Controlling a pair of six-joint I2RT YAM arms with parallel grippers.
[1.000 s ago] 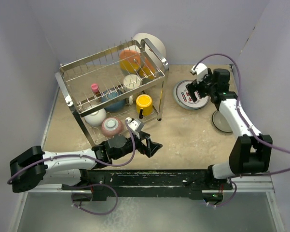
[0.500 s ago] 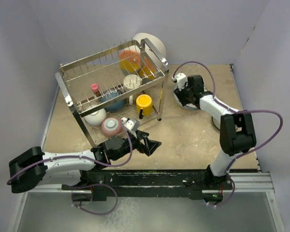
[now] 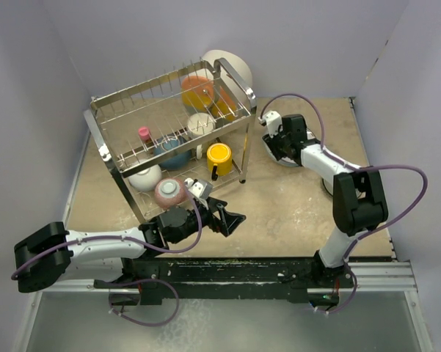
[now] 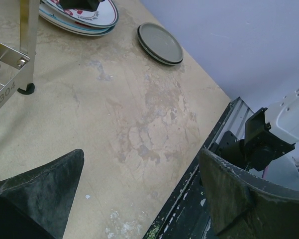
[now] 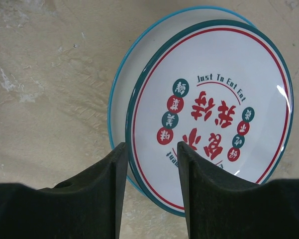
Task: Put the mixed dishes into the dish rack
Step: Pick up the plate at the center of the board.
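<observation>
Reaching with the right pincer (image 5: 151,164) to the rim of the plate with red letters (image 5: 214,104), about half closed, one finger on each side of the rim — cannot tell whether truly gripped or only straddled. Lying flat on a teal plate (image 5: 125,87) on the table (image 3: 279,213), right of the rack (image 3: 132,117), so taken by the edge, probably to lift it off the pile. Holding the left pincer (image 4: 142,154) wide open and empty, low over the table before the rack. Loaded in the rack: orange dishes (image 3: 198,92) on top, a yellow cup (image 3: 219,155), a blue bowl (image 3: 172,152), a white bowl (image 3: 144,177). Left outside too — a grey plate (image 4: 160,44), flat on the table.
</observation>
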